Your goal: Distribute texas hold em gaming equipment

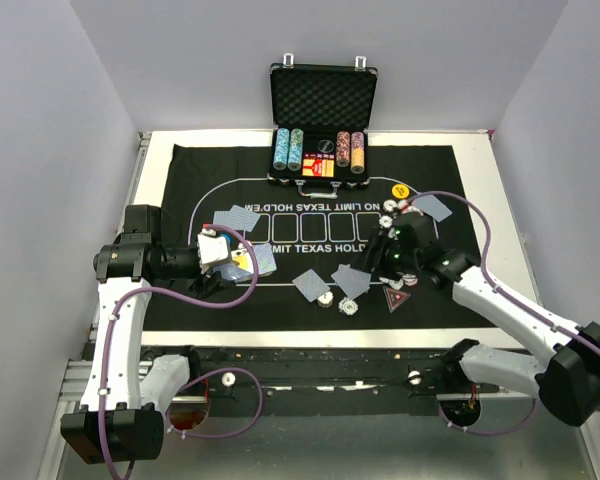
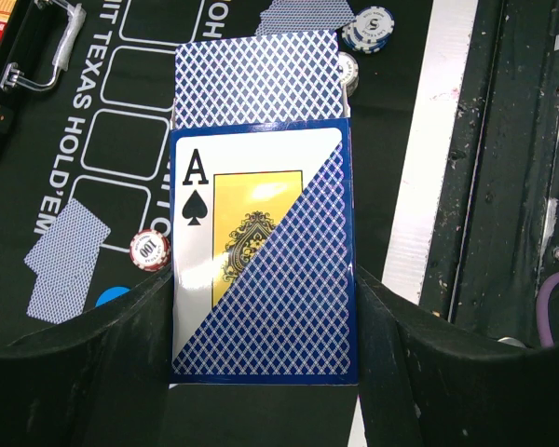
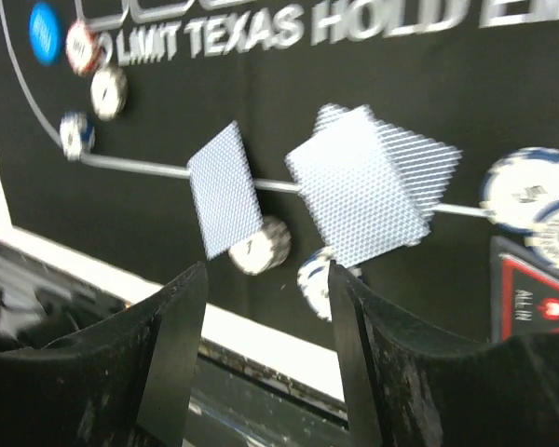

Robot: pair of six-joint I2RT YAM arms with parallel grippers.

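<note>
L gripper (image 2: 263,279) clamped on card pack (image 2: 261,242), cards poking out at 12 o'clock. R gripper (image 3: 265,289) jaws apart above loose cards (image 3: 359,191) on mat (image 3: 503,102).

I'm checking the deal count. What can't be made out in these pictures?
Left wrist: how many cards sit in the card box; the box hides them.
Left wrist: blue button, mostly behind the left gripper.
Right wrist: values on the poker chips, blurred; red triangular marker, cut off by the right gripper and the frame edge.
Top external: card box print, too small.
</note>
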